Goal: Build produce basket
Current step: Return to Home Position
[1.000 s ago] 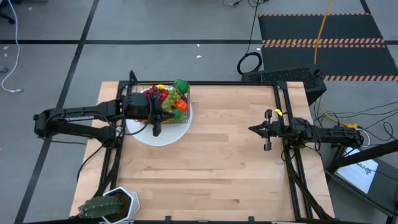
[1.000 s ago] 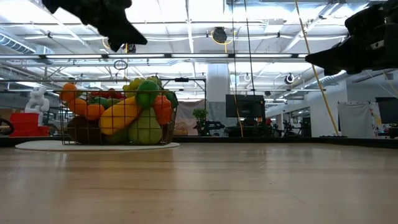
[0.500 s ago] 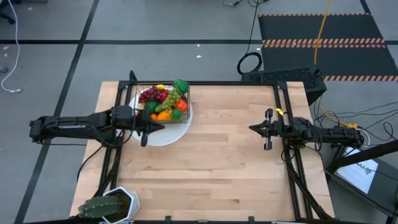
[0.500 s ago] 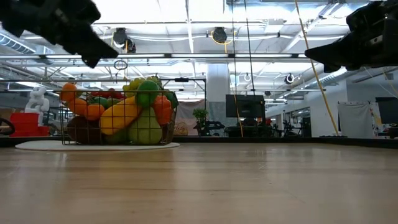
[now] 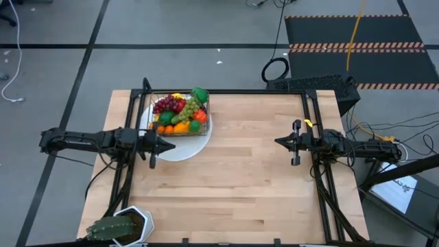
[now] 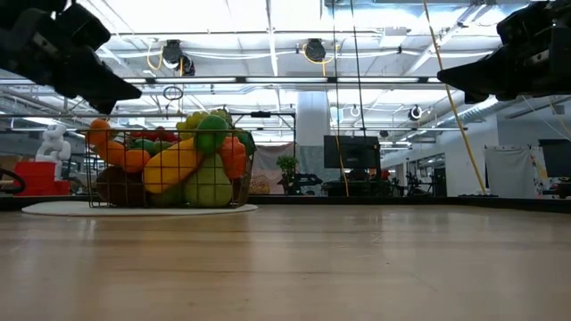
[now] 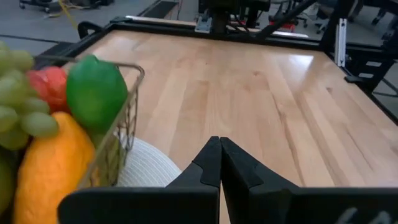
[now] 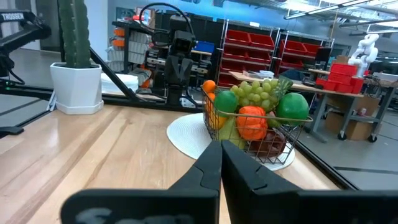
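basket (image 7: 124, 124): rectangular, thin dark wire grid, see-through walls. it stands upright on a round white plate (image 5: 186, 148) with a finely ribbed face, towards the far edge of the surface (image 5: 240, 171) on the left arm's side. the surface is pale wood laid in long planks, framed by dark metal rails.

produce (image 5: 180, 113): smooth, glossy toy pieces heaped above the basket rim. these include a knobbly bunch of red grapes (image 5: 164, 104), a bunch of green grapes (image 5: 187, 108), round green fruit, orange pieces and a long yellow one against the wire.

left gripper (image 5: 170, 144): raised over the near part of the plate, just beside the basket and touching neither. its jaws are pressed together, tips meeting, nothing between them.

right gripper (image 5: 279, 143): raised over the right side of the surface, well apart from the basket and pointing towards it. its jaws are likewise pressed together on nothing.

a spiky green cactus (image 5: 110, 228) in a white hexagonal pot stands at the near left corner.
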Motion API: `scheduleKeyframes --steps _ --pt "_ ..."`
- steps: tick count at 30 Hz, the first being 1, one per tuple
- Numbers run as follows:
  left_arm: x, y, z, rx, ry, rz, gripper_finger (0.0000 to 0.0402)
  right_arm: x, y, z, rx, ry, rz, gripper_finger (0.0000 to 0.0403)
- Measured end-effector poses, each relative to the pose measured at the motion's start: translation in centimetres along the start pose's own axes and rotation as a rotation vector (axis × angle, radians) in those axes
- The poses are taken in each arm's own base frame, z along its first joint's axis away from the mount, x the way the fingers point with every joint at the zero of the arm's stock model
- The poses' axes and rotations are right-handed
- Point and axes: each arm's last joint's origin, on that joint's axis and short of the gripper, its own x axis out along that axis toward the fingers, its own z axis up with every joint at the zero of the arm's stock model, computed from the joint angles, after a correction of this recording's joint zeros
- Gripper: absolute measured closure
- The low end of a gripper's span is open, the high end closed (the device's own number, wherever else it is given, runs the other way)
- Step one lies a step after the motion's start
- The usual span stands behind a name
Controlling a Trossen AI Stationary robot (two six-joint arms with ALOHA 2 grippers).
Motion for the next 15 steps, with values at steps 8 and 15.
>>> scheduleKeyframes --steps 8,15 --pt "-0.2 -0.2 -1.7 0.022 -0.017 -0.032 0.0401 0.0 0.0 0.0 0.000 0.000 0.000 0.0403" --pt "-0.3 -0.1 -2.4 0.029 -0.029 -0.038 0.0401 0.0 0.0 0.0 0.000 0.000 0.000 0.0403"
